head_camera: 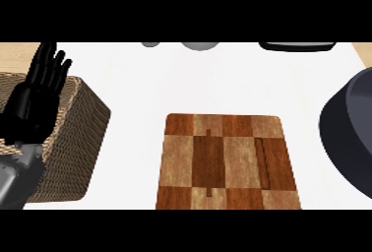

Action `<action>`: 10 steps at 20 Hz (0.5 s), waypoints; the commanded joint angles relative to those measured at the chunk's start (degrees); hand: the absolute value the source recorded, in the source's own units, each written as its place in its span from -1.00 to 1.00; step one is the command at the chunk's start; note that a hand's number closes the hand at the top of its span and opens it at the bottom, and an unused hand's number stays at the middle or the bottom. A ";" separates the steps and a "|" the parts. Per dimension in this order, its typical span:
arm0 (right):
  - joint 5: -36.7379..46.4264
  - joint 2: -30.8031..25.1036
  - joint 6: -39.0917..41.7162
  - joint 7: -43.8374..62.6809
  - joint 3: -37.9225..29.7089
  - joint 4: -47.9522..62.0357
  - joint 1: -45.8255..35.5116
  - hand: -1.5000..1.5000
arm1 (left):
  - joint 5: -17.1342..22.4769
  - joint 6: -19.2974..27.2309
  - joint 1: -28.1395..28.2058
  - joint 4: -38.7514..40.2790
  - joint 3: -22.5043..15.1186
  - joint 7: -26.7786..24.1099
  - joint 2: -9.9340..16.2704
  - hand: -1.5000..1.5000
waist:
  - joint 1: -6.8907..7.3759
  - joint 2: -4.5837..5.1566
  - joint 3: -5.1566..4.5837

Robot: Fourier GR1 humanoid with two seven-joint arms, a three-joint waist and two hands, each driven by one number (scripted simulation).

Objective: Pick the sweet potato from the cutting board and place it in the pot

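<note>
One hand [33, 98] visible, left, 9 o'clock, fingers straight, resting over basket [80, 142]. Board [227, 162] bare, no potato seen. Pot [349, 133] 3 o'clock.

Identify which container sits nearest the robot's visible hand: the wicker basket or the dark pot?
The wicker basket, at the view's left: the left hand shows right over it. The dark pot lies at the far right edge.

pot [347, 142] cropped at right, basket [69, 142] perhaps partly hidden
</note>
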 commanded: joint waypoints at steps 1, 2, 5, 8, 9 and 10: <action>-2.69 -0.70 7.87 -7.00 1.19 11.51 -5.28 -1.00 | -1.47 1.78 2.33 1.02 -2.92 -0.83 -4.25 0.00 | 0.24 0.73 -0.95; -2.31 -1.48 9.12 -9.73 1.48 13.33 -7.47 -1.00 | -0.50 -0.60 0.53 4.77 -0.50 -1.86 -2.78 0.00 | -0.29 0.84 -1.01; -0.79 0.00 8.31 -17.24 1.84 19.35 -10.57 -1.00 | -0.35 -0.46 1.24 4.00 -0.32 -1.31 -2.75 0.00 | -0.59 0.58 -1.01; -3.41 1.96 9.10 -20.28 0.08 21.23 -14.33 -1.00 | -0.66 -0.10 0.87 4.99 -0.56 -1.65 -3.47 0.00 | -1.02 0.54 -1.05; -6.43 2.07 11.56 -20.31 -1.56 20.47 -14.72 -1.00 | -1.84 0.99 1.75 4.22 -1.93 -2.39 -4.31 0.00 | -1.33 0.44 -1.07; -8.40 3.52 12.18 -20.32 -2.69 20.42 -14.34 -1.00 | -0.24 -0.40 2.47 3.37 0.83 -1.57 -1.57 0.00 | -1.35 0.28 -1.09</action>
